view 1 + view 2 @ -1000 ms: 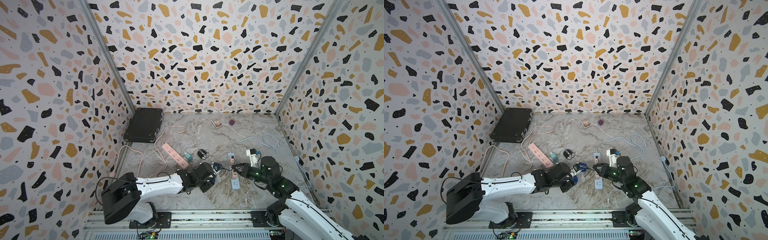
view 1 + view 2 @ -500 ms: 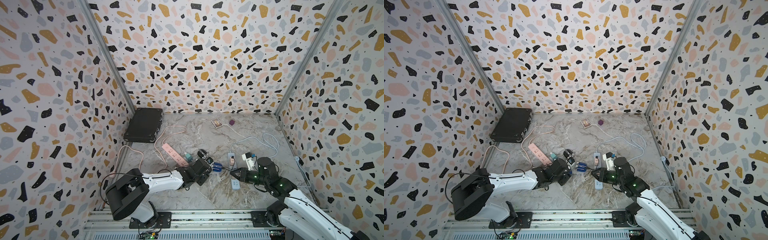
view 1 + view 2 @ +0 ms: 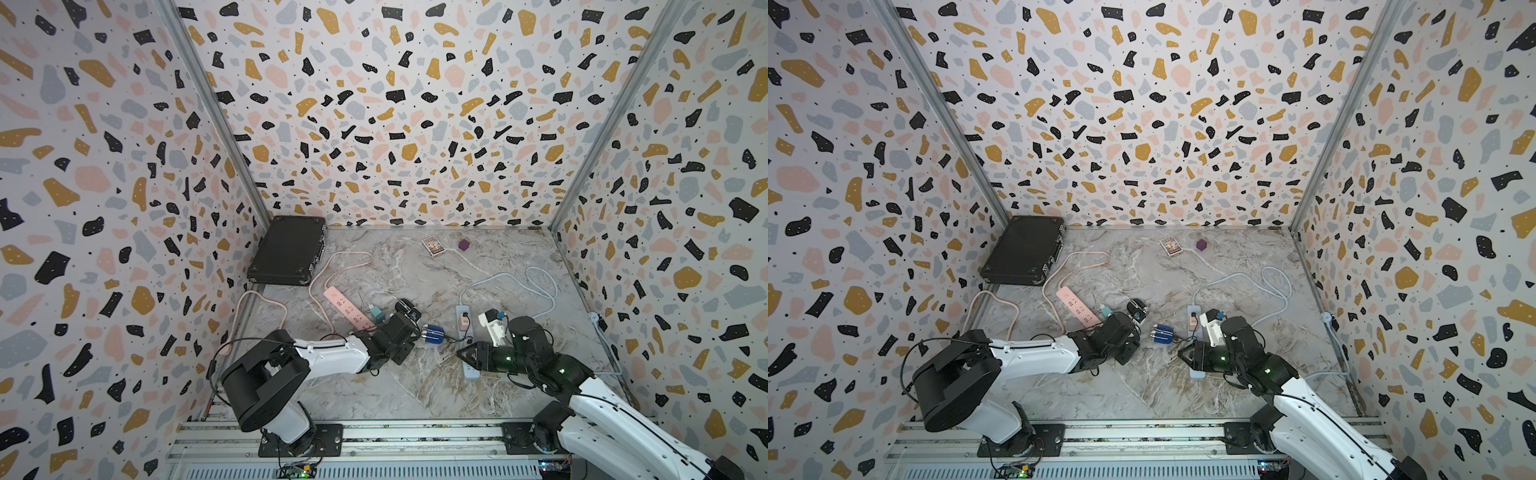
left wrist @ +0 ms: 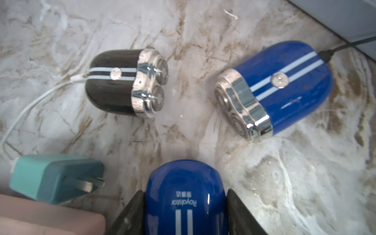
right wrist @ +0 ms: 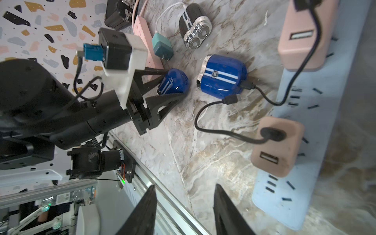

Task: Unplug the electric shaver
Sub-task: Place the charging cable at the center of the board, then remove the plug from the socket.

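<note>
worktop (image 3: 415, 386): marble | blue power strip (image 5: 284, 213): right gripper (image 5: 185, 189) just beside its near end, jaws now parted and empty, clenched a second ago | left gripper (image 4: 184, 203): grasping blue shaver (image 4: 183, 179), drawn back beside pink strip (image 3: 349, 309) | black cable plug (image 5: 232, 99): loose near second blue shaver (image 5: 221, 79)

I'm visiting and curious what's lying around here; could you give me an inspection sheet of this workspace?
Surface: marble tabletop, no spills seen.
Job's things: blue shaver lying down, black cable plugged into it; black shaver nearby.
Clutter: black case, card box, purple cube at the back.
Grippers: left gripper shut on another blue shaver; right gripper open, empty.
Cables: second black cable, end loose; white cable from black shaver to teal plug, unplugged; pink power strip; blue power strip holding two pink chargers.
Surroundings: speckled walls on three sides.
</note>
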You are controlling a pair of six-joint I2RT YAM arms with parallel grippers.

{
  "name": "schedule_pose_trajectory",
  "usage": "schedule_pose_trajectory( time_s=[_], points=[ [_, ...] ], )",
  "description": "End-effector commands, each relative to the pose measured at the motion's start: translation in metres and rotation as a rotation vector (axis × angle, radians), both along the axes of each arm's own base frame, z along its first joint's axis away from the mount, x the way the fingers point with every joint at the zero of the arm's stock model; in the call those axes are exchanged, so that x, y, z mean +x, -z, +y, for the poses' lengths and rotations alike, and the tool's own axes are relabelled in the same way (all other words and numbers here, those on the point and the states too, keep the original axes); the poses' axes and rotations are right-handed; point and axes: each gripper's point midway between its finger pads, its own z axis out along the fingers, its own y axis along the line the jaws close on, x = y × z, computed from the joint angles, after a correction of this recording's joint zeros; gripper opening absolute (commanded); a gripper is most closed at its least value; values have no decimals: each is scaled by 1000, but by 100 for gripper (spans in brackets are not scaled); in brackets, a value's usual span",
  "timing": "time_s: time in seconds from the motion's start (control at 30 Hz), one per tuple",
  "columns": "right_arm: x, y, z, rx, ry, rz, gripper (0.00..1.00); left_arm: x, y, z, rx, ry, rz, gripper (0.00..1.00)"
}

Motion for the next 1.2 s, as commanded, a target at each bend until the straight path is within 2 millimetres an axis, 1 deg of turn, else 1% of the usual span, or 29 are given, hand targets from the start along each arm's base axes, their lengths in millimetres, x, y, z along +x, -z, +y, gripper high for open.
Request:
schedule_pose_trajectory(
  time_s=[0.0,0.07,0.13,0.23,0.33,0.47,0.6,0.73,0.77,0.93,1.03,1.17],
  points=[
    [-1,-13,-18,-101,20,-72,49,16,-12,-8,-38,-14,-47,50],
    [-2,-15,-23,-128,24,-82,50,17,-10,-8,-37,-15,-45,52],
    [-4,-11,-27,-159,22,-72,51,18,-9,-9,-43,-20,-42,56],
    [-5,-3,-32,-212,20,-55,51,19,-6,-9,-44,-22,-35,68],
    [-6,5,-43,-289,26,-51,52,19,-5,-10,-46,-22,-31,77],
    [-7,12,-52,-362,29,-35,52,19,-5,-11,-50,-18,-29,81],
    [-6,18,-53,-405,25,-28,53,20,-12,-13,-59,-18,-37,85],
    [-2,22,-49,-447,4,-36,54,21,-30,-16,-90,-14,-54,90],
    [0,23,-47,-465,-8,-40,54,22,-38,-16,-99,-13,-64,100],
    [8,31,-41,-588,-51,-69,57,21,-72,-15,-143,-5,-109,100],
    [16,32,-38,-613,-52,-87,58,20,-89,-13,-160,-3,-130,100],
    [25,32,-44,-672,-18,-104,60,16,-107,-9,-165,5,-146,100]
  ],
)
